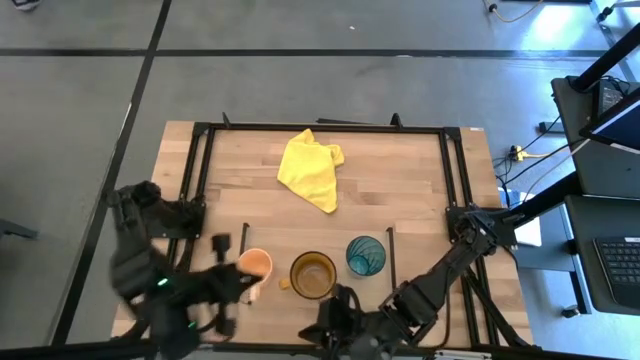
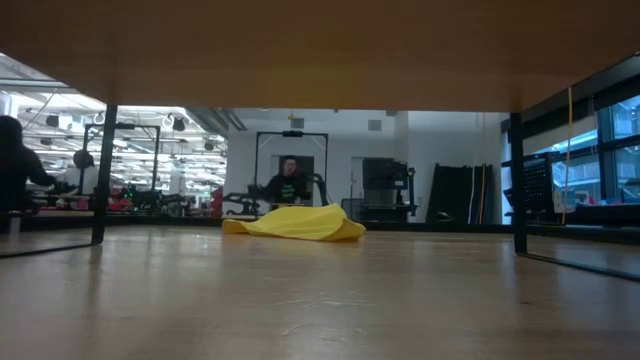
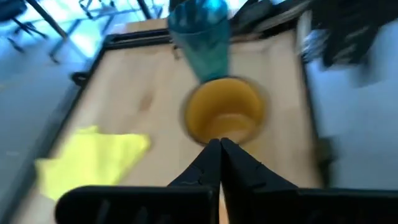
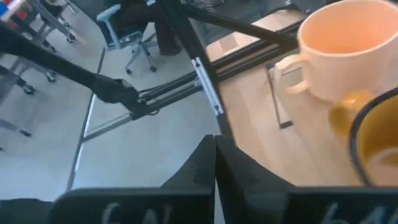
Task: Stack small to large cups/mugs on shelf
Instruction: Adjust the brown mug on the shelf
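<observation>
Three vessels stand in a row on the low wooden shelf (image 1: 290,245): a pale-orange mug (image 1: 256,264) at the left, an amber mug (image 1: 313,275) in the middle, and a teal tumbler (image 1: 365,255) at the right. My left gripper (image 1: 252,287) is shut high above the table. In its wrist view (image 3: 219,149) it points at the amber mug (image 3: 224,115), with the tumbler (image 3: 199,37) behind it. My right gripper (image 1: 332,316) is shut at the table's near edge, below the amber mug. Its wrist view (image 4: 214,146) shows the pale mug (image 4: 345,46).
A crumpled yellow cloth (image 1: 312,170) lies on the far middle of the table and also shows in the low view (image 2: 295,222). Black frame rails (image 1: 200,170) run along the tabletop's edges. The shelf's thin black uprights (image 1: 390,255) stand at its short ends.
</observation>
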You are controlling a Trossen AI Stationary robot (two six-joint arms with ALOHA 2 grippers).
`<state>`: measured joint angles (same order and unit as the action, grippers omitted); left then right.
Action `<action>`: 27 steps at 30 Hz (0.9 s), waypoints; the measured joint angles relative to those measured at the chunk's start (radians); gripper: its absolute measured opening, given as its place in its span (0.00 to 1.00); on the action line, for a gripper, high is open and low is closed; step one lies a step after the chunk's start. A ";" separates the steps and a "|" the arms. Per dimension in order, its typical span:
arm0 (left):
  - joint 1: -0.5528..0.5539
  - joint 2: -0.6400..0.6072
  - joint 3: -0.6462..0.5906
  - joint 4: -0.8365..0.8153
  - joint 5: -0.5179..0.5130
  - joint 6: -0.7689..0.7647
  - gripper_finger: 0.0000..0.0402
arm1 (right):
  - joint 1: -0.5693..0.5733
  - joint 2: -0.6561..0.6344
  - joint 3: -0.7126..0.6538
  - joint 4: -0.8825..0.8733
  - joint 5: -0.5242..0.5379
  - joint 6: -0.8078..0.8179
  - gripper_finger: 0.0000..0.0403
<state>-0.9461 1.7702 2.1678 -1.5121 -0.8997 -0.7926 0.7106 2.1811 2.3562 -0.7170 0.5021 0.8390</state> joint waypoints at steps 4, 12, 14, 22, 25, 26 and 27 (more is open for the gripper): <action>0.150 0.002 0.000 -0.020 0.111 0.263 0.00 | 0.036 0.000 0.000 0.001 0.063 0.072 0.01; 0.341 0.004 0.000 -0.002 0.323 0.603 0.00 | 0.106 0.000 -0.001 -0.036 0.241 0.328 0.01; 0.361 0.006 -0.001 0.021 0.357 0.676 0.00 | 0.111 0.002 -0.013 -0.038 0.275 0.396 0.00; 0.420 0.009 -0.027 0.050 0.500 0.837 0.00 | 0.114 0.006 -0.097 -0.054 0.309 0.635 0.00; 0.429 0.010 -0.070 0.056 0.537 0.880 0.00 | 0.117 0.007 -0.122 -0.055 0.294 0.682 0.00; 0.431 0.010 -0.090 0.065 0.551 0.896 0.00 | 0.119 0.007 -0.125 -0.056 0.292 0.692 0.00; 0.433 0.010 -0.110 0.075 0.564 0.906 0.00 | 0.121 0.007 -0.125 -0.055 0.291 0.701 0.00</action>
<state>-0.5128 1.7802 2.0577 -1.4367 -0.3358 0.1133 0.8316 2.1880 2.2314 -0.7724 0.7930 1.5403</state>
